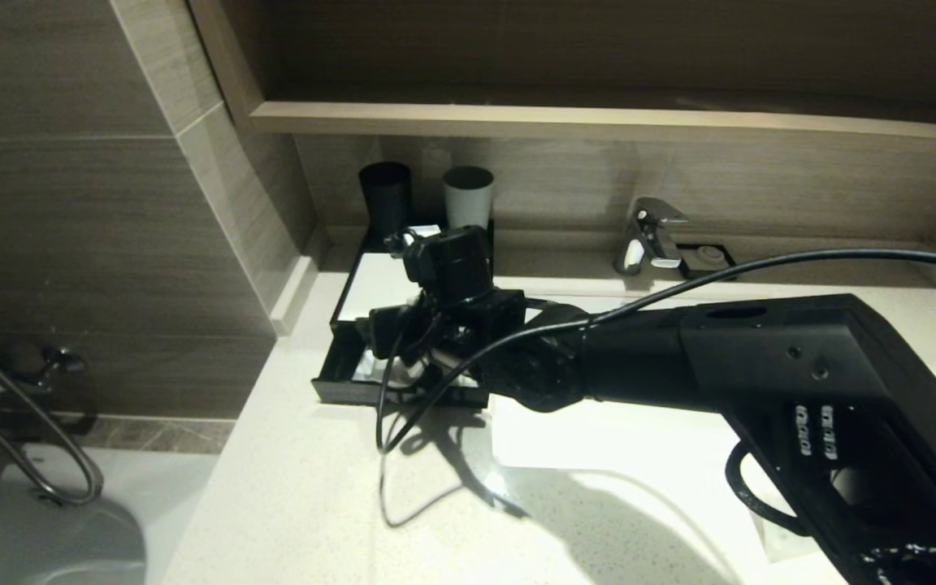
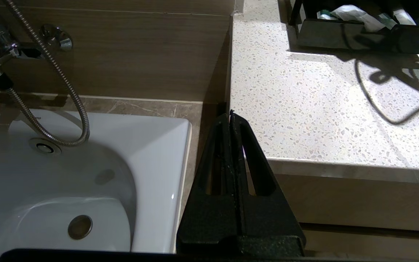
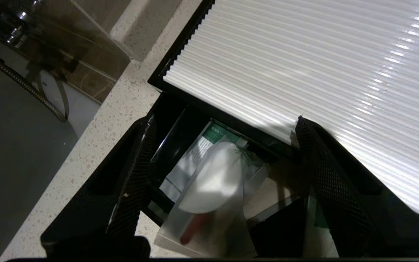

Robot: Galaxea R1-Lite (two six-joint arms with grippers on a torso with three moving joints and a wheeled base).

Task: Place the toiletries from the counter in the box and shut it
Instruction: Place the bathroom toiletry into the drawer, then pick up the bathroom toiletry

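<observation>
Bathroom counter of pale speckled stone, with wood-grain tile behind it, fills the scene. Over the drawer, the right gripper points down with its jaws spread wide and nothing between them; in the right wrist view one finger stands over the drawer's outer edge, the other over the edge of the ribbed white panel. Below the gap lie the packets: one with a pink stick rests tilted on top and hangs partly over the drawer's front wall, and under it a packet with a green mark lies flat inside. Another green-marked packet shows beside the far finger, mostly hidden.

That drawer is pulled out of the box, which sits on the counter near the left wall. At the box's back end stand a black cup and a grey cup. To the right of the box is the white basin, and behind that the tap with a small black dish just beside it.

Well away from the box, the left gripper hangs by the counter's front corner, jaws pressed together and empty, with a bathtub and shower hose beneath it.
</observation>
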